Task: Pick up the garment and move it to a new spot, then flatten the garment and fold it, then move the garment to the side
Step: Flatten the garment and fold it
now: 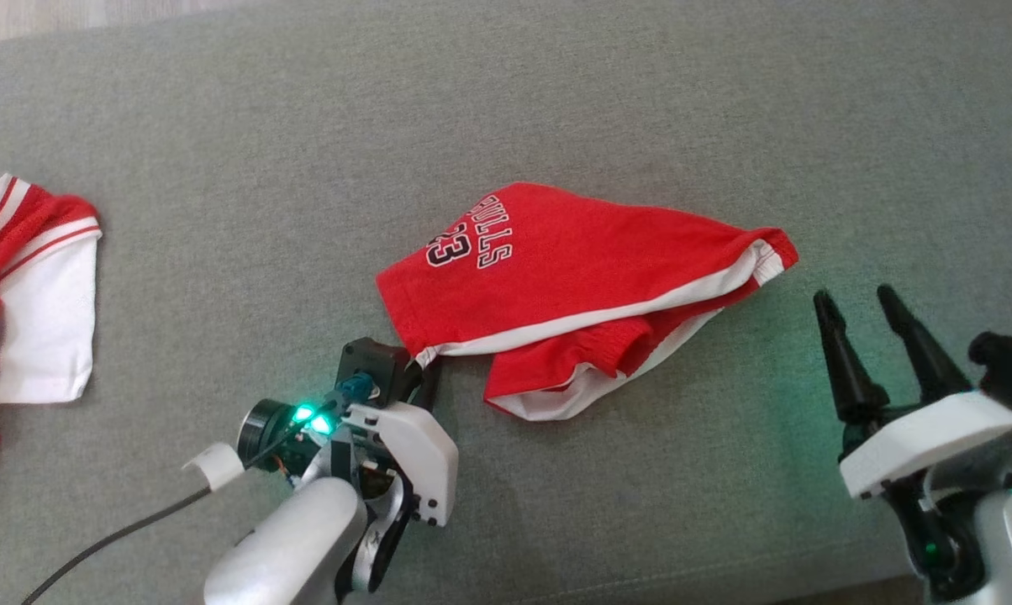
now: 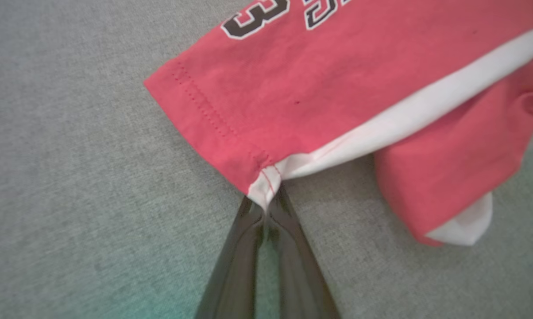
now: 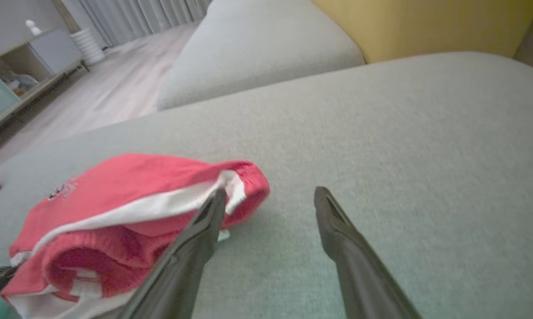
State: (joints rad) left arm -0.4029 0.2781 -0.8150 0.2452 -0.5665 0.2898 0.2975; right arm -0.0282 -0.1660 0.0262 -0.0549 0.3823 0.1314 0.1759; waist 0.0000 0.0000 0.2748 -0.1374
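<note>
1. From the head: red fabric garment with white trim and black lettering (image 1: 573, 277), crumpled near the middle of a grey woven sofa seat (image 1: 220, 126), partly doubled over itself.
2. Left gripper (image 1: 422, 363) at the garment's near-left corner; right gripper (image 1: 855, 296) near its right end, not touching, long dark fingers spread.
3. Far left, well apart: second red-and-white striped piece of clothing (image 1: 27, 286).
4. Clearer from the left wrist: fingertips (image 2: 254, 217) pressed together, pinching the white hem corner.
5. From the right wrist, beyond the seat: yellow cushion (image 3: 426, 22), pale floor (image 3: 116, 88), low cabinet (image 3: 23, 66).
</note>
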